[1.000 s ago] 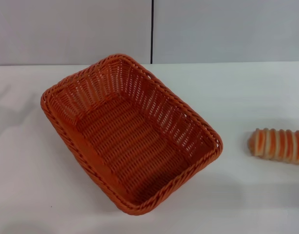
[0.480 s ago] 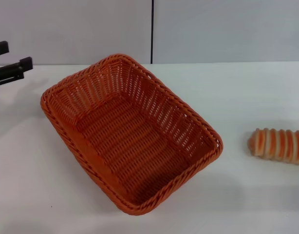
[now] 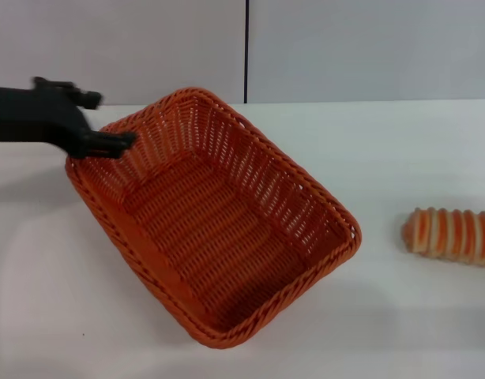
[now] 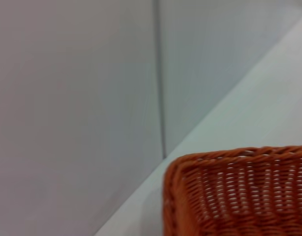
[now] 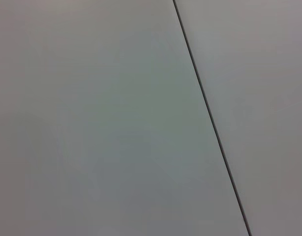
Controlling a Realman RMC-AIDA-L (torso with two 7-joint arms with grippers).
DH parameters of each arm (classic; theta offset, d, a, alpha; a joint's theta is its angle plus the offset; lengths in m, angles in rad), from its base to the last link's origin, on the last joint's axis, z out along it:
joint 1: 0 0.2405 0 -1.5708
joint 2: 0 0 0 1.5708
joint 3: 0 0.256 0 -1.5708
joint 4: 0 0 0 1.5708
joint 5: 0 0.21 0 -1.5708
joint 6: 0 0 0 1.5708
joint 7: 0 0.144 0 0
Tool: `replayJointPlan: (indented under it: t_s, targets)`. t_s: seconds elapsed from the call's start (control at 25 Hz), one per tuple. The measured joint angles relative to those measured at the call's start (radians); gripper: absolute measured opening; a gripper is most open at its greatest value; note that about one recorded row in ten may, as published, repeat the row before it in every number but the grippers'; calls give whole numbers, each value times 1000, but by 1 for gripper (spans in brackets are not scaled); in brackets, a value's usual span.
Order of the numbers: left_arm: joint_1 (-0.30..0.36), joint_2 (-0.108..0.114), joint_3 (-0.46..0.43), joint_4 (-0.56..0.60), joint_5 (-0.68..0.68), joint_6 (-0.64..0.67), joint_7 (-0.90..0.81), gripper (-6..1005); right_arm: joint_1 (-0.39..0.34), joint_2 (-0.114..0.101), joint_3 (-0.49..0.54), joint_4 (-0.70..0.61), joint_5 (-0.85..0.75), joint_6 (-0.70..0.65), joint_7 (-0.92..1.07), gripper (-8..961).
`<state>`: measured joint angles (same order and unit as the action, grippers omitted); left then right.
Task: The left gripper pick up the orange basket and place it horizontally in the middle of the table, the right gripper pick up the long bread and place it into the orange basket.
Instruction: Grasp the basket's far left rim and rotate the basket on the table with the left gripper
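The orange basket point(image 3: 215, 225) lies empty and skewed on the white table point(image 3: 400, 142), its long side running from far left to near right. My left gripper point(image 3: 107, 120) is black and open, reaching in from the left. It hangs just over the basket's far left rim, one finger above it and one at its outer edge. The left wrist view shows a corner of the orange basket point(image 4: 229, 191). The long bread point(image 3: 452, 234) lies on the table at the right edge of the head view, partly cut off. My right gripper is out of view.
A grey wall with a dark vertical seam point(image 3: 246, 51) stands behind the table. The right wrist view shows only that wall and the seam point(image 5: 210, 123).
My left gripper has come in from the left edge of the head view and now reaches the basket's far left rim. Basket and bread have not moved.
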<state>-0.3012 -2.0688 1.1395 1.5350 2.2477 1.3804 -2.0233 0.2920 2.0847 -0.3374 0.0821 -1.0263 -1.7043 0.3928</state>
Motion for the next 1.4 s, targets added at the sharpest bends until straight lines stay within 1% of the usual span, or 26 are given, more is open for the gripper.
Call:
replayJointPlan:
  t_s: [0.08,0.12,0.16,0.2,0.28,0.32,0.36,0.48,0.6,0.64,0.68,0.72,0.8,1.0,1.04,1.08,1.2,1.24,1.28,1.4]
  targets:
    - [-25,-1,59,6,31,-18,-32,784,-1,0,0,6,0,-4,0,619]
    - [-25,-1,59,6,31,-18,-32,784,-1,0,0,10,0,-8,0,619]
    - [-34,-2,114,18,64,-55,-55,784,-1,0,0,12,0,-11,0,619]
    - [-34,-2,132,23,74,-68,-60,784,-1,0,0,13,0,-15,0,619]
    - [-27,-3,206,37,106,-142,-66,784,-3,-1,0,13,0,-19,0,619]
    - [-27,-3,206,37,106,-142,-66,785,-5,-1,0,13,0,-19,0,619]
    - [-15,-3,270,44,128,-227,-68,785,-7,-1,0,13,0,-19,0,619]
    - [-20,-4,320,35,177,-291,-78,785,-11,-1,0,13,0,-20,0,619]
    - [-20,-4,320,35,177,-291,-78,785,-12,-2,1,13,0,-21,0,619]
    - [-44,-5,336,14,241,-310,-97,785,-13,-2,1,13,0,-21,1,619]
    - [-59,-5,336,-4,270,-314,-102,785,-14,-1,1,13,0,-21,1,619]
    - [-59,-5,336,-4,270,-314,-102,785,-14,-1,1,13,0,-21,1,619]
    - [-91,-5,330,-51,335,-328,-117,784,-14,-1,2,13,0,-21,1,619]
    - [-117,-5,330,-99,385,-336,-128,785,-14,0,2,13,0,-19,1,620]
    - [-138,-5,330,-134,416,-321,-130,785,-14,0,2,13,0,-19,1,620]
    - [-143,-5,329,-141,422,-312,-131,782,-14,0,2,13,0,-19,1,620]
    - [-147,-5,328,-146,427,-304,-131,775,-14,0,2,13,0,-19,2,620]
    - [-154,-5,324,-154,434,-283,-131,772,-14,0,2,13,0,-20,2,620]
    - [-167,-5,310,-160,441,-235,-131,770,-14,0,2,13,0,-20,1,620]
    - [-174,-5,304,-160,442,-211,-132,762,-13,-1,2,13,0,-20,1,620]
